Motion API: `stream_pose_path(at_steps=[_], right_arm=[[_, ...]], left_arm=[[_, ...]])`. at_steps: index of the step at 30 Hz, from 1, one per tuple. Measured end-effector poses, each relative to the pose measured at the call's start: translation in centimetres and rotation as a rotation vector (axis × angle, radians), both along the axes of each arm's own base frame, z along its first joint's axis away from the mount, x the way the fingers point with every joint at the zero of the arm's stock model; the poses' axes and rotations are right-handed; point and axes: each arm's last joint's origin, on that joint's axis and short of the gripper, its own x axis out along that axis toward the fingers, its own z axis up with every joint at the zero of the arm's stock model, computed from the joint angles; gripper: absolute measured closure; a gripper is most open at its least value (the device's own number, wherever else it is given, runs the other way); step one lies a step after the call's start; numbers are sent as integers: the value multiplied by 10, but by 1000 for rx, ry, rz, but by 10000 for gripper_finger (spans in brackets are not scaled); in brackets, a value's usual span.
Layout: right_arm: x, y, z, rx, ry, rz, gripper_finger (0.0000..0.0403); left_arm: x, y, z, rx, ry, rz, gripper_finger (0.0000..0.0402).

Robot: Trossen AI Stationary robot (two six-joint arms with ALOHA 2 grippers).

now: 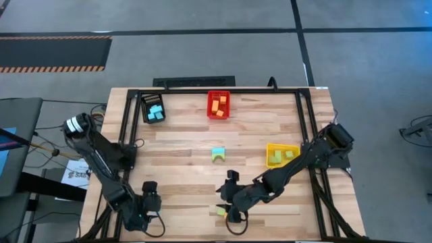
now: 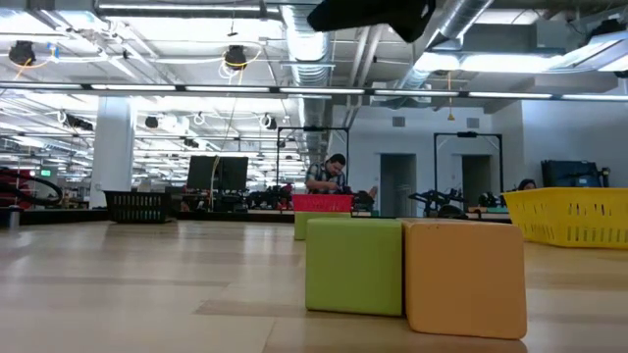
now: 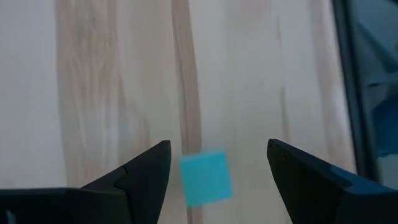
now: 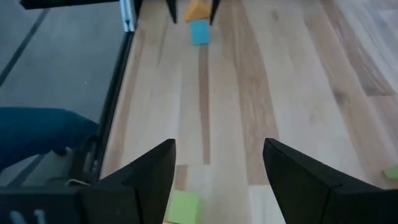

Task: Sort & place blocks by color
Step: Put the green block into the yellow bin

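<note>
blocks: two sitting loose mid-table (image 1: 217, 154), two near the front edge (image 1: 221, 211), one blue block (image 3: 206, 177) lying below the left fingers
bins: three, black (image 1: 153, 108), red (image 1: 218, 104), yellow (image 1: 281, 154), each holding blocks
left gripper (image 3: 219, 171): gaping wide, holding nothing
right gripper (image 4: 219, 163): gaping wide above a green block (image 4: 184, 206)

Blocks (image 1: 217, 154) mid-table, green block (image 2: 353, 266) touching orange block (image 2: 464, 277), near edge

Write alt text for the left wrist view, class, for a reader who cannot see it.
A small light blue block lies on the pale wooden table, seen between the left gripper's two open dark fingers. A dark table edge runs along one side.
</note>
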Motion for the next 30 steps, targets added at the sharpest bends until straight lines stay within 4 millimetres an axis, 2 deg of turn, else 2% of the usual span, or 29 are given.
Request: stream_pose_path(at_steps=[6, 11, 14, 18, 19, 24, 30], right_arm=[[-2, 2, 2, 0, 0, 5, 138], [-1, 1, -1, -3, 13, -4, 138], [4, 2, -17, 18, 64, -31, 138], [8, 7, -43, 61, 183, -10, 138], [10, 10, -43, 72, 208, -11, 138], [19, 30, -20, 45, 312, -12, 138], [39, 40, -39, 34, 466, -5, 138]], left_arm=[[0, -4, -16, 62, 45, -3, 148], [0, -5, -20, 73, 56, -3, 148], [1, -5, -20, 81, 36, 4, 148], [8, -5, -18, 114, -76, 10, 148], [10, -5, -17, 123, -111, 15, 148], [26, -1, -13, 162, -204, -11, 148], [41, 9, -12, 167, -219, 29, 148]])
